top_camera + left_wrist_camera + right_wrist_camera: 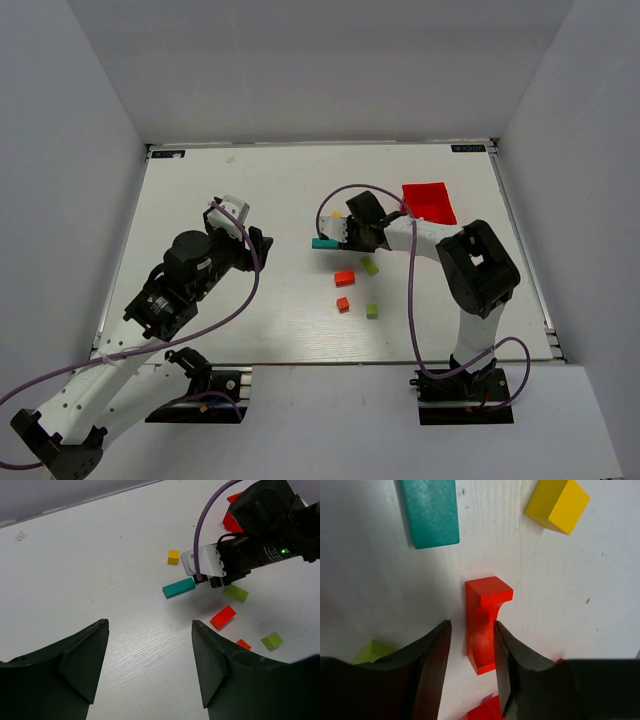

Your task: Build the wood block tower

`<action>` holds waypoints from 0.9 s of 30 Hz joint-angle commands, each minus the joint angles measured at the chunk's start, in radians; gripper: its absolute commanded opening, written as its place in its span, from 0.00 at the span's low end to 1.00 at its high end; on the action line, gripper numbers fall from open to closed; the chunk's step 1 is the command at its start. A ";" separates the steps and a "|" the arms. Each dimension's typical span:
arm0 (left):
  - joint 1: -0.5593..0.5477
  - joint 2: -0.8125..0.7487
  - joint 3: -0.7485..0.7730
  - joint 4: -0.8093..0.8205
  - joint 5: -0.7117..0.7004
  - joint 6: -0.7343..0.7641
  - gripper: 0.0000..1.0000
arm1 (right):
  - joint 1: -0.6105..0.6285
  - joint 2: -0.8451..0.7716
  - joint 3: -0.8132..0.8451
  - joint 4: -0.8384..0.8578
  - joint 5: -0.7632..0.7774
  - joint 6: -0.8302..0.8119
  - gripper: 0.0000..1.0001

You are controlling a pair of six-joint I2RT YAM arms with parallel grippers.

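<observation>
— Any tower up near the right tool (471,630) yet?
— None. Just loose wood blocks (345,279) lying flat on the counter (280,180), not one resting on another.
— Clamped on anything?
— Seems not. Straddles a red arched block (482,625) with jaws partly apart; leaves a strip of bare counter between that block and one jaw. Looks set down, not gripped.
— And around that tool?
— Just ahead, off to one side, the teal bar (430,512); ahead on the other side, the yellow cube (557,505). Beside and behind the jaws, a lime block (372,651) and a sliver of another red piece (482,709). Farther back, past the wrist, the red bin (428,203).
— And the left tool (150,655)?
— Hangs above bare counter with jaws wide apart, holding nothing. Faces the blocks from well away.
— How far along, then?
— Barely begun, by the look of it. Possibly placing a first piece for the base. Left to do: stacking the bar, the red pieces and the cubes.
</observation>
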 commanded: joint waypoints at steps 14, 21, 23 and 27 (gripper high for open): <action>0.004 -0.003 -0.003 0.001 0.000 0.006 0.77 | -0.092 -0.109 0.183 -0.202 -0.243 0.111 0.56; 0.004 -0.003 -0.003 0.001 0.000 0.006 0.77 | -0.188 0.023 0.418 -0.441 -0.421 0.112 0.58; 0.004 -0.003 -0.003 0.001 0.000 0.006 0.77 | -0.197 0.058 0.464 -0.518 -0.443 0.100 0.59; 0.004 -0.003 -0.003 0.001 0.000 0.006 0.77 | -0.210 0.132 0.533 -0.621 -0.460 0.023 0.59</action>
